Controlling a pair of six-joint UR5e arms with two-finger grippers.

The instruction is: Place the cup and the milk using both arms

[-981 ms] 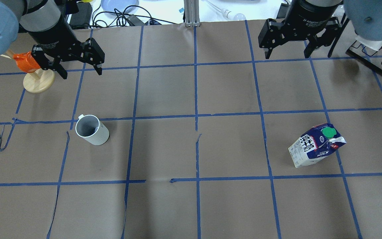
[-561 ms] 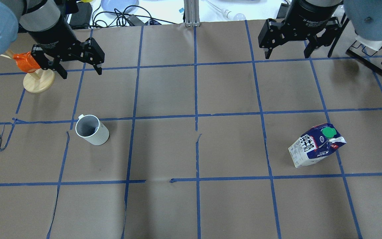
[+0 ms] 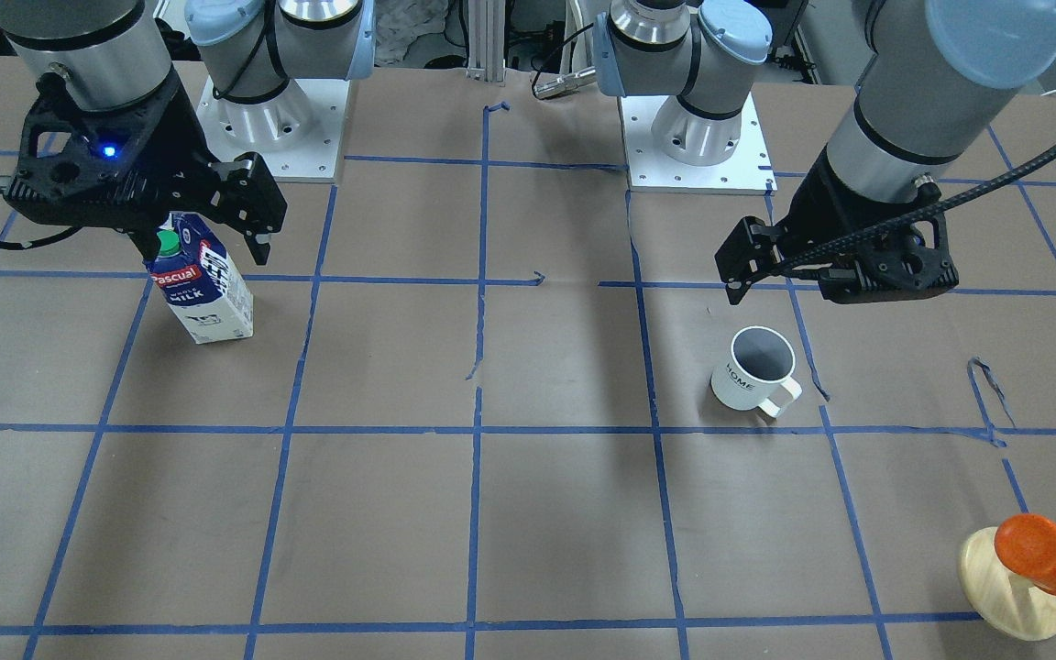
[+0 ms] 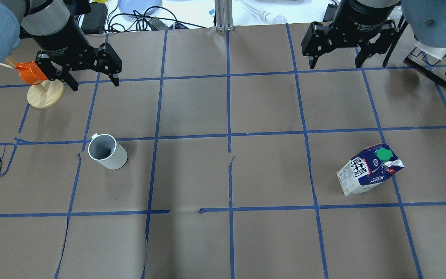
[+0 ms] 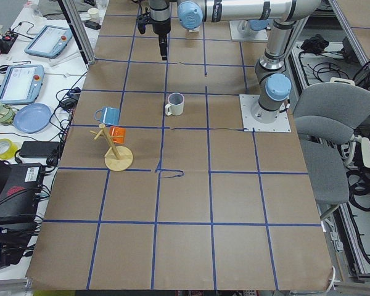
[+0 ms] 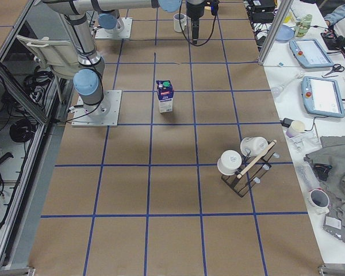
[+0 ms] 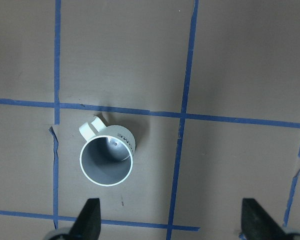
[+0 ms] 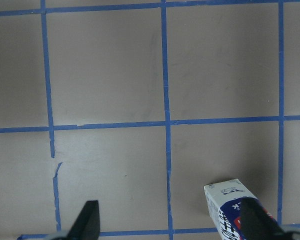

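A white ceramic mug (image 4: 107, 152), dark grey inside, stands upright on the left half of the brown, blue-taped worktop (image 4: 265, 104). A blue-and-white gabled milk carton (image 4: 368, 170) stands on the right. The left claw (image 4: 95, 84) and right claw (image 4: 335, 64) hang clear, spread wide, holding nothing.

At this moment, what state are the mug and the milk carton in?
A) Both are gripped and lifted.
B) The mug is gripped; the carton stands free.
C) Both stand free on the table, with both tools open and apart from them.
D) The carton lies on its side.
C: the mug and milk carton stand upright on the table, while the left tool and right tool are open and touch neither.
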